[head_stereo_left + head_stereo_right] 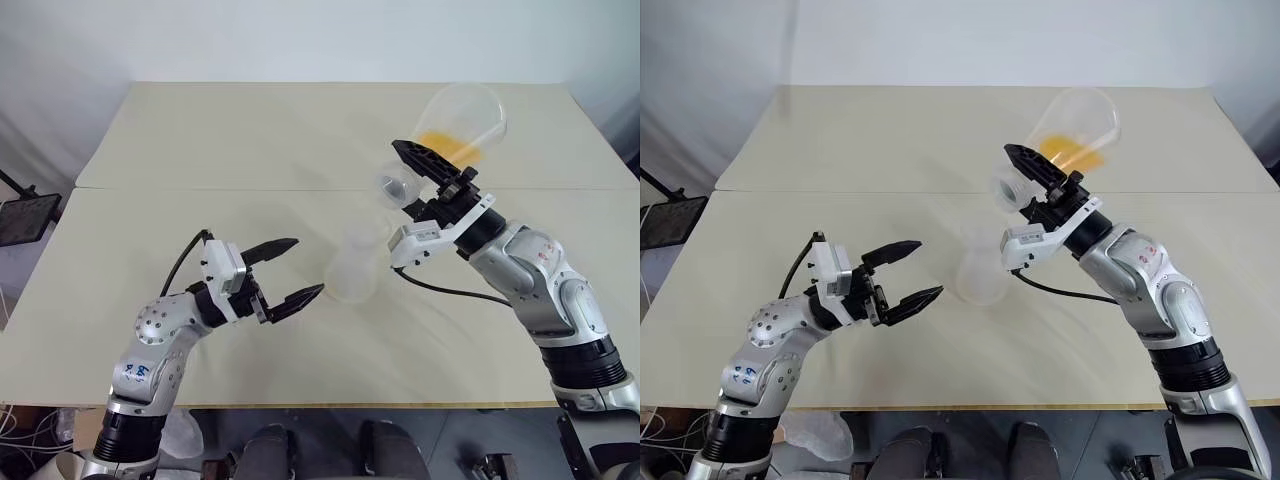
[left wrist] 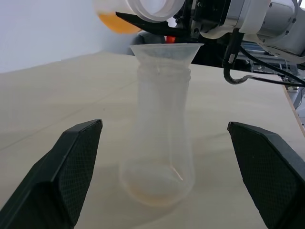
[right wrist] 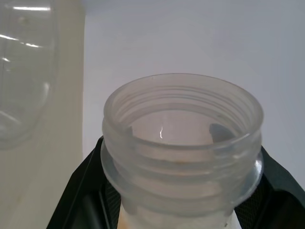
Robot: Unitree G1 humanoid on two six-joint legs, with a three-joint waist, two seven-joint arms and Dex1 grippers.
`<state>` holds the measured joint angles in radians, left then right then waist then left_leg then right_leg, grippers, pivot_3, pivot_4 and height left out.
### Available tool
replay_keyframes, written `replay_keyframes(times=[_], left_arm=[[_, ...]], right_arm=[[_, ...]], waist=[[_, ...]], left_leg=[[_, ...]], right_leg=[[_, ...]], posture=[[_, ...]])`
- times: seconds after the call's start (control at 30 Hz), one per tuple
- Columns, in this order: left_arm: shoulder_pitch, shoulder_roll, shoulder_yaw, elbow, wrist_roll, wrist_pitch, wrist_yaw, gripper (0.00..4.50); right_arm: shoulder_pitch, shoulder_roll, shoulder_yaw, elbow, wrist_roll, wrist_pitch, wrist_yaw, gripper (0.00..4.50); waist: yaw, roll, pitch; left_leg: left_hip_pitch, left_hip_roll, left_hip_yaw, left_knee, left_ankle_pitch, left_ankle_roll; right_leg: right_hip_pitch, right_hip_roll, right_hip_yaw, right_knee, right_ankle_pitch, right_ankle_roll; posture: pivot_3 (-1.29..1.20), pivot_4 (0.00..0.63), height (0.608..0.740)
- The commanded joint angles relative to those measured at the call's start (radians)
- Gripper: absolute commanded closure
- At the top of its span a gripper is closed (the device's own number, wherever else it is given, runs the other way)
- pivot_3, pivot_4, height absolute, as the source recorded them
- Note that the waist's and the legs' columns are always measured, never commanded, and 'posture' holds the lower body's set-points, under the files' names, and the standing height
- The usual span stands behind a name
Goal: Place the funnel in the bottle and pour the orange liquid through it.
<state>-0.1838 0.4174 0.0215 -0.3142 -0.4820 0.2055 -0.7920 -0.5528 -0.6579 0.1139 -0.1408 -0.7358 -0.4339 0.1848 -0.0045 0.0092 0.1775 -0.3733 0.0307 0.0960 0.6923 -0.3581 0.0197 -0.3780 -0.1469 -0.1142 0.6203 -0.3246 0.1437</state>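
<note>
Orange liquid (image 1: 452, 146) pools in the tilted conical flask (image 1: 462, 118) clamped by the right gripper (image 1: 432, 172); funnel (image 2: 166, 50) sits in the bottle (image 2: 161, 138); left gripper (image 1: 290, 270) spread wide

Clear funnel (image 2: 166, 51) seated in upright bottle (image 2: 161, 138); orange liquid (image 1: 452, 146) in tilted flask (image 1: 455, 125)

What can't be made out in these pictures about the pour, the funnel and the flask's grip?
- Whether orange liquid has started to leave the flask: no stream is discernible in the head views.
- Where the right gripper pinches the flask's neck: in the right wrist view the neck hides the contact.
- How far the funnel stem reaches into the bottle: clear on clear in the left wrist view.
- The flask's body: cut off by the left wrist view's upper edge.
</note>
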Motion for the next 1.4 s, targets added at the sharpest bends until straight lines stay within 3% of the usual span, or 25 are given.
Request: replay_keyframes(times=[0.03,1.4], left_arm=[[0.006,0.006,0.014,-0.048,-0.004,-0.02,0.008,0.0],[0.04,-0.009,0.008,-0.071,-0.013,-0.043,0.026,0.0]], right_arm=[[-0.029,0.001,-0.006,-0.019,-0.011,-0.011,-0.031,2.02],[-0.047,-0.01,0.009,-0.002,-0.15,-0.02,-0.138,2.02]], waist=[[-0.001,0.0,0.0],[-0.001,0.0,0.0]], left_leg=[[0.0,0.0,0.0,0.0,0.0,0.0],[0.0,0.0,0.0,0.0,0.0,0.0]], right_leg=[[0.0,0.0,0.0,0.0,0.0,0.0],[0.0,0.0,0.0,0.0,0.0,0.0]], posture=[[0.0,0.15,0.74],[0.0,0.15,0.74]])
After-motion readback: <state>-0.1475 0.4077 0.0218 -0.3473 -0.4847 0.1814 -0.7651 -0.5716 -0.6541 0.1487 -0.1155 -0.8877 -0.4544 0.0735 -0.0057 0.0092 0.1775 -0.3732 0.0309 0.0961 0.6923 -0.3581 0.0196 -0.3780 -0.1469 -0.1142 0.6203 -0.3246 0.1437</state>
